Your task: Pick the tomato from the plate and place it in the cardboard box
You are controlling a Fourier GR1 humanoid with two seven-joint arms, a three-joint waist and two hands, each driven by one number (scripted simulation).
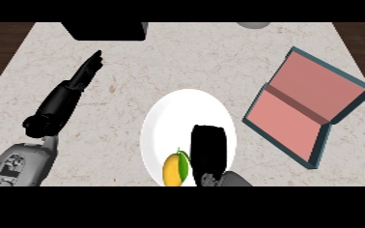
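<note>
Right hand [211, 147] is seen over the white plate [182, 111], entering from the lower edge; it is viewed from the back as a dark block, so whether its fingers are spread or curled cannot be told. Nothing is visibly held in it.

Just left of the right hand, touching or nearly touching its side, a small fruit [175, 168] is seen lying on the plate's lower part. It is coloured orange-yellow with a green side, not clearly tomato-like; it is not taken as the task item. It is not gripped as far as can be seen.

To the upper right of the right hand, apart from the plate, the box [303, 106] is found: open, pink inside, teal rim, flap laid out toward the far right. It is shown with nothing inside.

Left hand [87, 71] is placed well left of the plate and well apart from the right hand, fingers straight and pressed together, pointing up the view, holding nothing.

Beyond the left hand, at the counter's [143, 67] far edge, a black object [107, 30] is cut off. A grey object [254, 24] is partly seen at the far edge, above the box.
</note>
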